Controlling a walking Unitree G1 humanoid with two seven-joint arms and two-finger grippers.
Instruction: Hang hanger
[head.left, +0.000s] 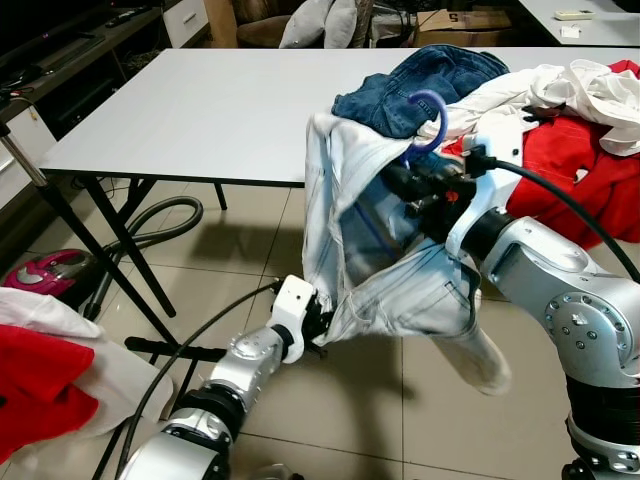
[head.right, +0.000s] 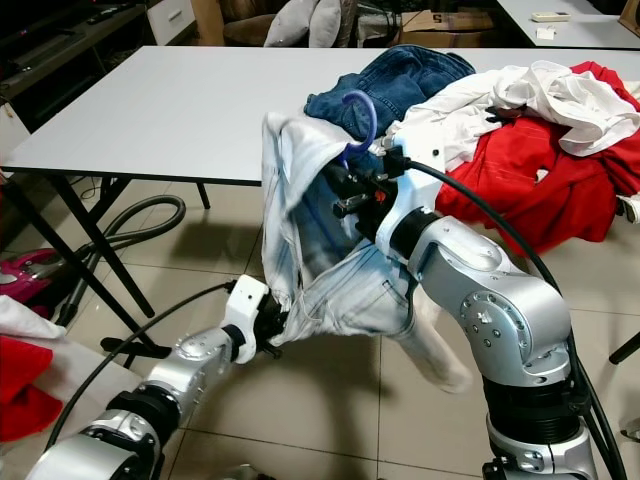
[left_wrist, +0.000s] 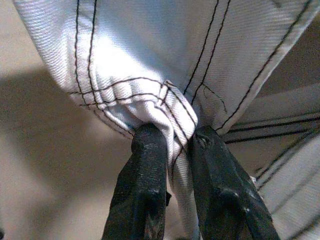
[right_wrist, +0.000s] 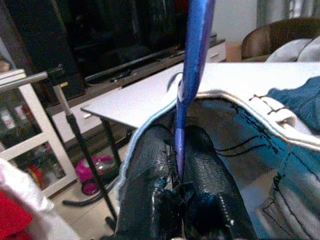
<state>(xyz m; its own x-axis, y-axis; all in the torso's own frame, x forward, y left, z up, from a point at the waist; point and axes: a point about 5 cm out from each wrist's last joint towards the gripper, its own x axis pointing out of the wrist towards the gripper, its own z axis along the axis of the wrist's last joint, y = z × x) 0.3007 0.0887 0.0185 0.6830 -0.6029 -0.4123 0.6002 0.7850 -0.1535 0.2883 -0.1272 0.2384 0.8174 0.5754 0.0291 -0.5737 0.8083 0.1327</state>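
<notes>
No brand, label or writing can be read anywhere in the scene. At the far left a red and white garment (head.left: 40, 385) lies low beside the robot, and a pink vacuum cleaner (head.left: 50, 272) sits on the tiled floor to the left of the white table (head.left: 200, 110). The left gripper (head.left: 322, 318) reaches forward low in front of the table, its two black fingers (left_wrist: 142, 185) pinched tight on a stitched lower corner of the pale blue jeans (head.left: 400, 290), which hang in the air before the table's front edge. Above and to the right, the right gripper (head.left: 412, 185) has its fingers closed on the stem of the blue hanger (head.left: 432, 118); its curved hook stands upright above the jeans' waistband. Further right, a heap of denim, white and red clothes (head.left: 560, 130) rests on the table.
</notes>
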